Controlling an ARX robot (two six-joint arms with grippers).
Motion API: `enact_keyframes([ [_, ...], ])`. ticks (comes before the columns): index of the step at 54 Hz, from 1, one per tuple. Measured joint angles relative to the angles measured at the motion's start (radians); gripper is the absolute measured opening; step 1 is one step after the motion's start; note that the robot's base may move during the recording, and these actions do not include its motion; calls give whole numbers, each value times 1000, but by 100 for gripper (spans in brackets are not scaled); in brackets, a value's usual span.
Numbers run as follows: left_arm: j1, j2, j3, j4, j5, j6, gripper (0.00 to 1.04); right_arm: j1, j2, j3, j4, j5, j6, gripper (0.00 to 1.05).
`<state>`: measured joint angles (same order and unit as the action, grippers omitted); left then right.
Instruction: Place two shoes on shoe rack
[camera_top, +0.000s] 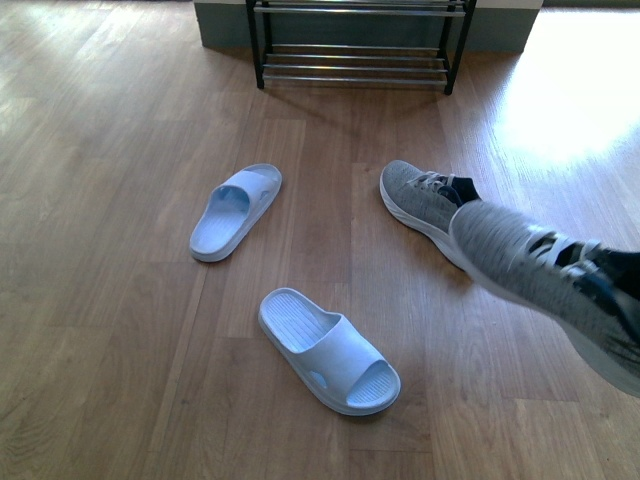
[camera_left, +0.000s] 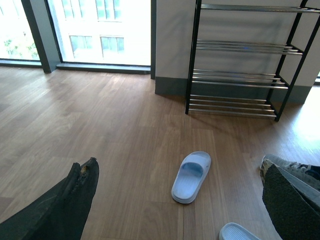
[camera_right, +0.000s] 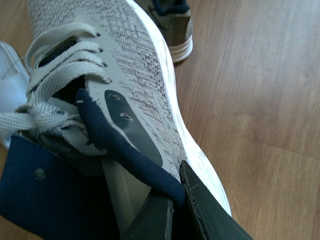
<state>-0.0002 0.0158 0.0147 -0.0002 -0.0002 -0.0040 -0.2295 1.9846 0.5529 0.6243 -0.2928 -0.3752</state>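
The right gripper is clamped on the navy collar of a grey sneaker and holds it tilted above the wood floor. The left gripper hangs with its fingers spread wide apart, with nothing between them. One pale blue slide lies nearest on the floor. The second slide lies farther off to the left, and the other sneaker rests just behind the lifted one. Beyond them all, the shoe rack stands against the wall.

You see the distant black-framed chrome-barred shoe rack from front and left wrist; right wrist looks closely, probably downward, at a grey knit sneaker.
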Motion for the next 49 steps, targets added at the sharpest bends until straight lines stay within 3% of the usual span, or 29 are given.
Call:
enact_keyframes([
  [21,0,0,0,0,0,0,95,-218,-784,-154,-327,-128,343,1],
  [37,0,0,0,0,0,0,95,-344,-924,-163,-378,-238,414,1],
  [49,0,0,0,0,0,0,95,-356,-938,-175,-373,-253,430,1],
])
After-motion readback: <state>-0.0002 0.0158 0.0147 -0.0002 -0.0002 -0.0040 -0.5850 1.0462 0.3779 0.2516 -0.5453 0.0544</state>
